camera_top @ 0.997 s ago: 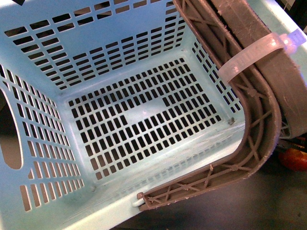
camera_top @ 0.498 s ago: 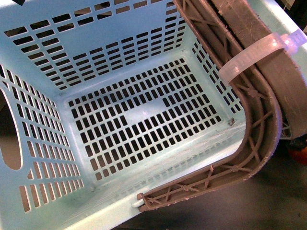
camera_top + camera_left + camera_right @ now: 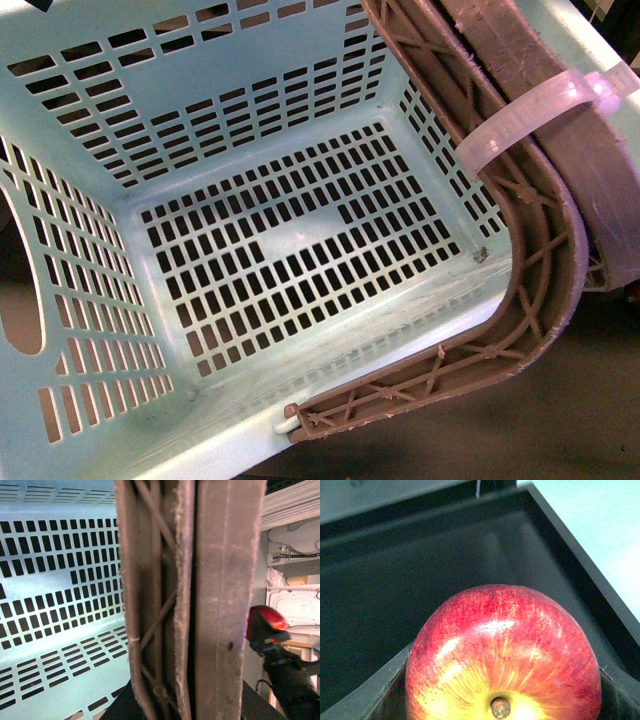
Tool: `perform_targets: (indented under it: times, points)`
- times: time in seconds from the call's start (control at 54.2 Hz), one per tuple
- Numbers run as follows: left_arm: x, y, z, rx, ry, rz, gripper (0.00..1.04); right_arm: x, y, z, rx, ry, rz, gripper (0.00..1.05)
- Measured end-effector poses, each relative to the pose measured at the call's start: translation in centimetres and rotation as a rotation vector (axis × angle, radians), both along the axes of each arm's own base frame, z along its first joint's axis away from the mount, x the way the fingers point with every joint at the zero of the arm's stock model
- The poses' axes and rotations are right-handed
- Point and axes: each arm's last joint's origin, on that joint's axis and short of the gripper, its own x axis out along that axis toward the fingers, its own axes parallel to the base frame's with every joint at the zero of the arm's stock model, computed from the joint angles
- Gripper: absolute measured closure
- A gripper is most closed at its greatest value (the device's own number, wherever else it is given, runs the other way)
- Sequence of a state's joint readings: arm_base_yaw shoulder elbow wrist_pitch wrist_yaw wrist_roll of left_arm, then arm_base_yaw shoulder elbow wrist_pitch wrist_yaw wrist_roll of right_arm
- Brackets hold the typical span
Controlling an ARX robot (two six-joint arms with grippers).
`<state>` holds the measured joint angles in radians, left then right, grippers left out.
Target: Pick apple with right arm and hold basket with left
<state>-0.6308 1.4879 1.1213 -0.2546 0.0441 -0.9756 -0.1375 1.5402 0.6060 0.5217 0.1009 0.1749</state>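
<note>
Filling the front view: basket [image 3: 250, 130], pale turquoise, slotted walls and floor, tipped so its inside faces the camera. Handle [image 3: 545, 250], grey-brown, trussed, curving along the basket's rim. Zip tie [image 3: 520, 115], white, looped round the handle near its upper stretch. Left wrist view: the handle [image 3: 220, 600] at close range, a broad upright band across the middle; the basket's slotted wall [image 3: 60, 580] on one side of the handle; apple [image 3: 267, 620] on the other side, beyond the handle and apart from it, outside the basket, red and glossy, carried at the tip of the black right gripper [image 3: 270, 640]; white shelving [image 3: 292, 545] behind the apple. Left gripper: masked by the handle, so its opening and grip cannot be told. Right wrist view: the apple [image 3: 502, 650], red with yellow blush round the stem, stem end toward the camera, seated between two dark fingers [image 3: 375, 690] that press on both flanks, the pincer closed to the apple's width; dark tray-like surface [image 3: 420, 580] with a raised edge behind it.
</note>
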Motion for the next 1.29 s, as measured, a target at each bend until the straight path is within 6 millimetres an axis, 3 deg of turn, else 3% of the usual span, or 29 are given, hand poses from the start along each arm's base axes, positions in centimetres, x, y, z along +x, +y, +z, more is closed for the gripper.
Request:
perform_targets:
  times: [0.148, 0.314, 0.535, 0.868, 0.997, 1.034, 1.108, 1.292]
  points:
    - [0.0, 0.0, 0.0, 0.0, 0.0, 0.0, 0.88, -1.5, 4.4, 5.3, 0.055, -0.182, 0.116, 0.25]
    - [0.0, 0.0, 0.0, 0.001, -0.001, 0.001, 0.88, -2.2, 8.1, 7.8, 0.109, -0.273, 0.216, 0.25]
    - [0.0, 0.0, 0.0, 0.0, 0.0, 0.0, 0.88, -2.7, 12.3, 6.8, 0.156, -0.233, 0.358, 0.25]
    - [0.0, 0.0, 0.0, 0.0, 0.0, 0.0, 0.88, -3.9, 15.6, 3.1, 0.186, -0.088, 0.466, 0.25]
    - [0.0, 0.0, 0.0, 0.001, 0.0, 0.0, 0.88, -4.1, 16.1, 3.0, 0.185, -0.077, 0.48, 0.24]
    - [0.0, 0.0, 0.0, 0.001, 0.0, 0.0, 0.88, -4.1, 16.2, 2.8, 0.184, -0.071, 0.481, 0.15]
    - [0.0, 0.0, 0.0, 0.0, 0.0, 0.001, 0.88, -4.2, 16.1, 2.7, 0.184, -0.068, 0.473, 0.07]
    - [0.0, 0.0, -0.1, 0.003, 0.002, -0.002, 0.88, -4.2, 14.7, 3.8, 0.183, -0.098, 0.391, 0.09]
